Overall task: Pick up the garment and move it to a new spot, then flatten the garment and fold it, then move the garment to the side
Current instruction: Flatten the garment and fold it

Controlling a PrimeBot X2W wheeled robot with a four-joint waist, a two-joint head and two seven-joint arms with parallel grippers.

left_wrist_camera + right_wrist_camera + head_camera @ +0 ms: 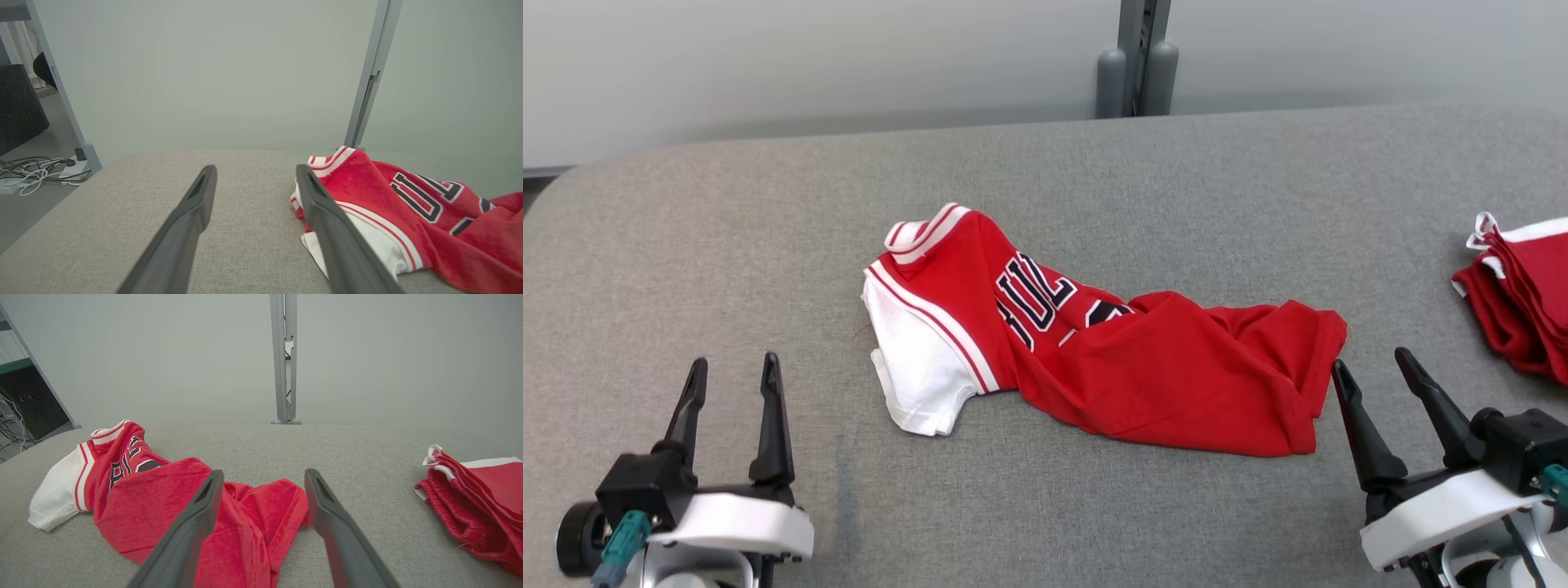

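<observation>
1. Garment (1094,359) lies crumpled in the middle of the table (768,212): a red jersey, white sleeve (915,376) out toward the robot's left, dark lettering (1033,298) half buried in a fold, red hem bunched at the right.
2. Left gripper (734,361) sits at the near left, fingers spread wide, nothing between them, apart from the sleeve.
3. Right gripper (1370,359) is spread too and empty, its tips just beside the hem corner, but not touching it.
4. Red folded pile (1523,294) rests at the table's right edge, well apart from the jersey.
5. Grey post (1137,57) stands behind the far edge.
</observation>
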